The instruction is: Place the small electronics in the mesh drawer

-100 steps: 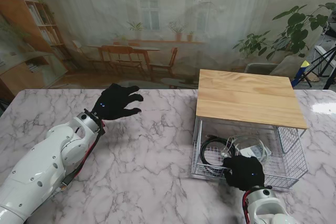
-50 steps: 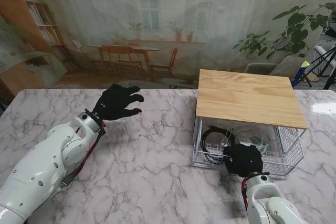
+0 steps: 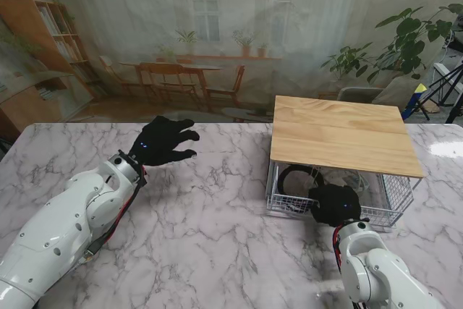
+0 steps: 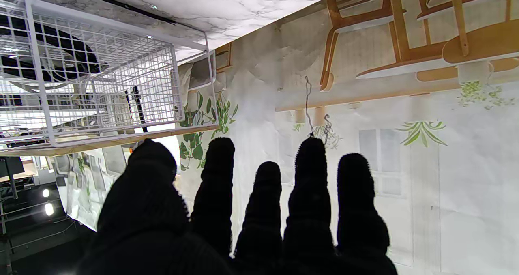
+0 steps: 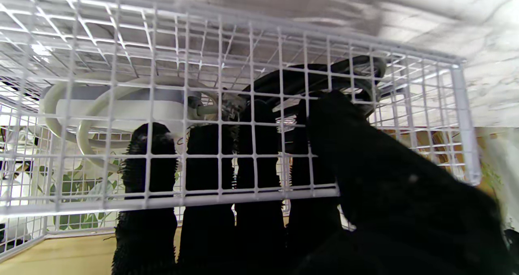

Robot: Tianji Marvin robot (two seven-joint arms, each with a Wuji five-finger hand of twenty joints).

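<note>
The white mesh drawer (image 3: 387, 211) sticks partly out from under a wooden top (image 3: 343, 134) on the right. Inside lie a black coiled cable (image 3: 291, 177) and a white cable (image 3: 358, 179). My right hand (image 3: 335, 202) grips the drawer's front wall. Its fingers (image 5: 150, 165) reach down inside the mesh (image 5: 251, 44) and the thumb (image 5: 365, 153) presses on the outside. The white cable (image 5: 101, 104) and the black cable (image 5: 324, 74) show behind the wire. My left hand (image 3: 163, 141) hovers open over the marble far to the left. From the left wrist, the drawer (image 4: 101, 64) is off to one side of the spread fingers (image 4: 310, 173).
The marble table (image 3: 217, 208) stretches between the two arms. A printed backdrop of a room with furniture hangs behind the far edge. A leafy plant (image 3: 405, 41) and stands are at the far right.
The drawer has slid farther in under the wooden top, with my right hand moving away from me along with it. My left hand has stayed put.
</note>
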